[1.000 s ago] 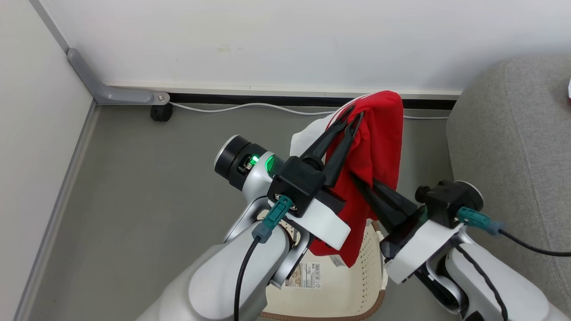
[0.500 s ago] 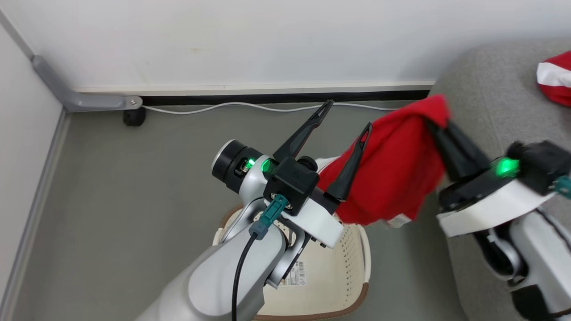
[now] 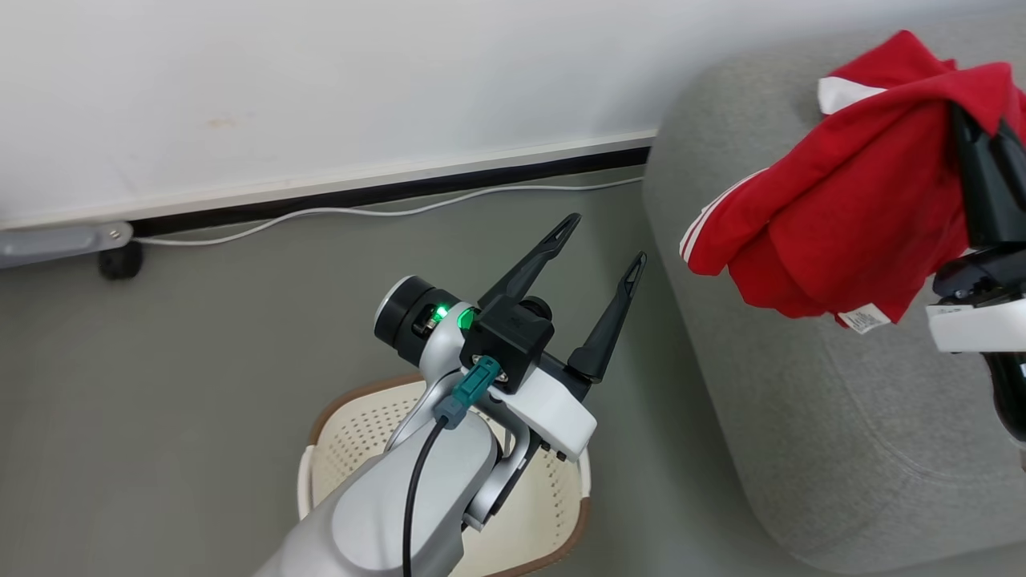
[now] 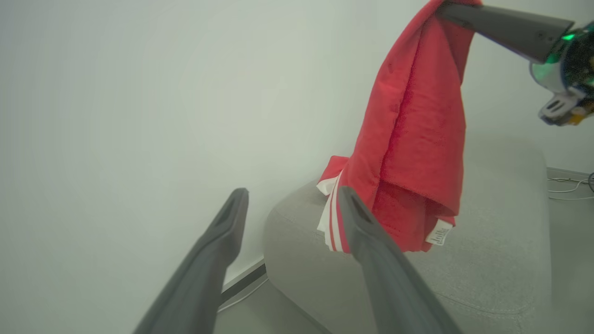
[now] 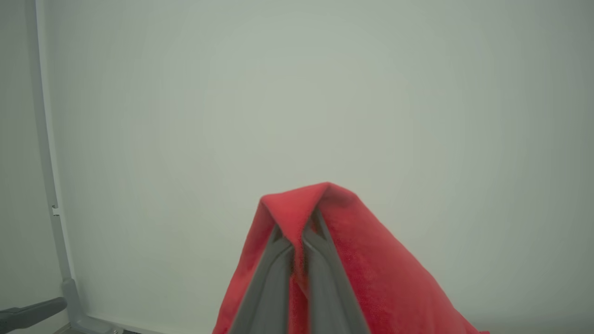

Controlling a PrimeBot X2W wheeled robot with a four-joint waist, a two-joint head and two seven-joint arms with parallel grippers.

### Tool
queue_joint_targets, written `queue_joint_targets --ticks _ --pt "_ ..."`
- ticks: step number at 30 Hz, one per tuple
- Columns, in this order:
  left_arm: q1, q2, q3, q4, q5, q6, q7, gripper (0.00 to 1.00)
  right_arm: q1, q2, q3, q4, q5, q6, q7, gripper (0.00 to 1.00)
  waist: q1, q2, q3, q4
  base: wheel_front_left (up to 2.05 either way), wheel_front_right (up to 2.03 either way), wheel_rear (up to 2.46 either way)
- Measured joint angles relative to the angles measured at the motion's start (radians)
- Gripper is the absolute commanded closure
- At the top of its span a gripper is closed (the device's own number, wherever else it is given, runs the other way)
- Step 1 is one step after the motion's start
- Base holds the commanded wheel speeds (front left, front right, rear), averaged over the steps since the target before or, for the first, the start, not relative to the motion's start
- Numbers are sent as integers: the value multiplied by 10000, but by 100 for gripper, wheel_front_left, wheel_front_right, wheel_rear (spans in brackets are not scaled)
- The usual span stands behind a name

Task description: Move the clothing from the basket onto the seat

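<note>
**Head view.** The left gripper (image 3: 606, 238) hangs over the grey floor (image 3: 200, 361), between the basket (image 3: 321, 417) and the seat (image 3: 801, 417). Its two fingers are spread wide and hold nothing. The basket stands on the floor, under the left forearm, well apart from the seat's left edge. The right gripper (image 3: 982, 136) is at the view's right edge, above the seat. Its fingers are closed on the clothing (image 3: 842, 208). The red fabric hangs from the fingers over the seat's far left corner. A sleeve end with thin white stripes points toward the seat's left edge. A white label (image 3: 864, 319) hangs at the lower hem. A white cable (image 3: 361, 212) runs along the floor at the foot of the wall (image 3: 321, 80).

**Left wrist view.** The left gripper (image 4: 292, 192) shows both fingers far apart, with nothing between them. Beyond them the clothing (image 4: 417, 139) hangs in a long fold from a finger of the right gripper (image 4: 501, 23), above the seat (image 4: 501, 260). Whether the lower hem touches the cushion cannot be told. A red and white patch behind the fold, at the seat's far edge, may be a second garment; the view does not settle this.

**Right wrist view.** The right gripper (image 5: 299, 232) has its fingers pressed together on a ridge of the clothing (image 5: 371, 278). The fabric drapes down both sides of the fingers.
</note>
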Motion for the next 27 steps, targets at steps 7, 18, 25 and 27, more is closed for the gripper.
queue_joint_targets --ticks 7,18,25,27 --pt "261 -6 161 153 -65 -328 -2 0 1 40 -414 2 -6 0 0 100 0 0 -42 -1047 0 0 0" --pt "611 -23 537 242 -12 -708 -31 0 425 159 -1058 -38 -58 0 0 100 0 0 -152 -2869 0 0 0" --pt "627 -40 385 209 107 -871 -31 0 619 -142 -1783 6 -111 0 -2 100 0 0 174 -3622 0 0 0" --pt "569 -17 127 215 109 -869 -31 0 482 -382 -2071 253 -253 0 0 100 1 0 520 -3648 0 0 0"
